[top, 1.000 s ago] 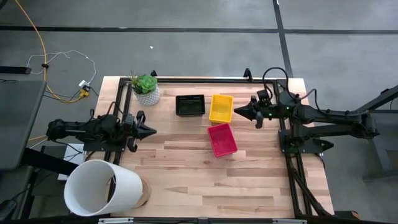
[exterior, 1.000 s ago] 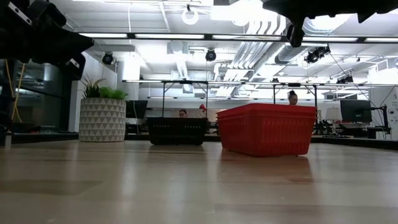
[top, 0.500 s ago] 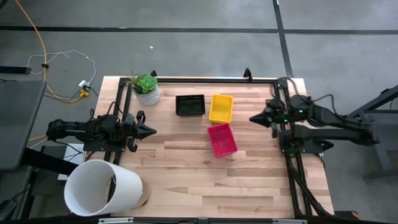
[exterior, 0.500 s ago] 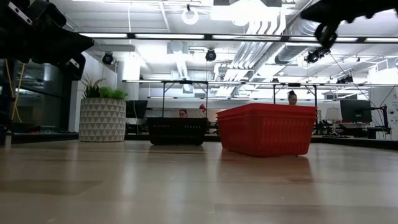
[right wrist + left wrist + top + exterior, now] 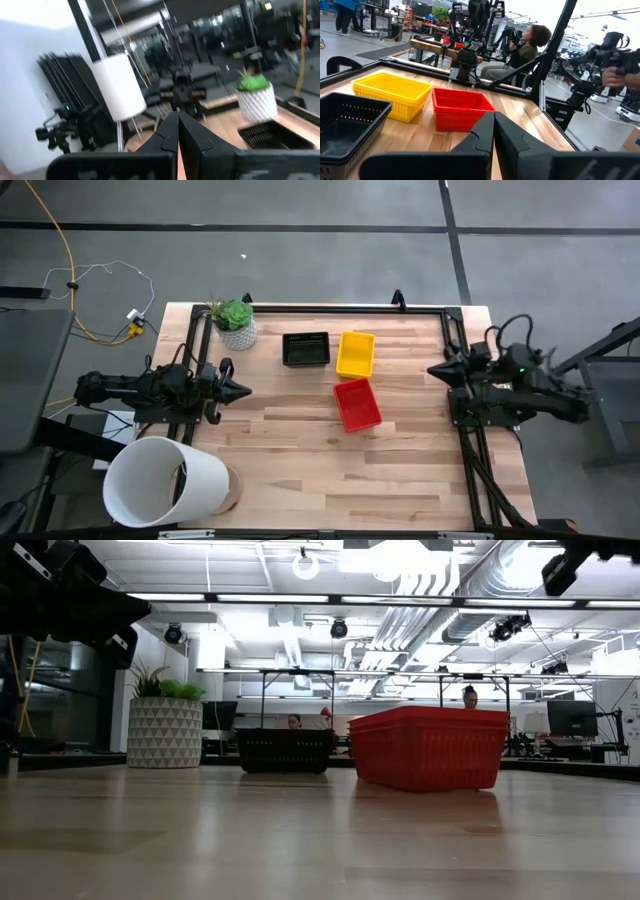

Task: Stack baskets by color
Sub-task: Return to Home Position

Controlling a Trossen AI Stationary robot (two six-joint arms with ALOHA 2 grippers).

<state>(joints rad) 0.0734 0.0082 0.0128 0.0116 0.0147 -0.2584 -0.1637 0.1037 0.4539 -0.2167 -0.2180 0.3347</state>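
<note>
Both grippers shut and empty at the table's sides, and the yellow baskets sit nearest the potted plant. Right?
No: the high view shows the black baskets nearest the potted plant, yellow baskets beyond them. Left gripper and right gripper are shut, empty.

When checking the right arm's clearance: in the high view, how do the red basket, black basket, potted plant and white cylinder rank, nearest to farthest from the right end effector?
From the right end effector, at the table's right edge:
1. red basket, mid-table.
2. black basket, upper middle of the picture.
3. potted plant, upper left.
4. white cylinder, lower left corner.
</note>
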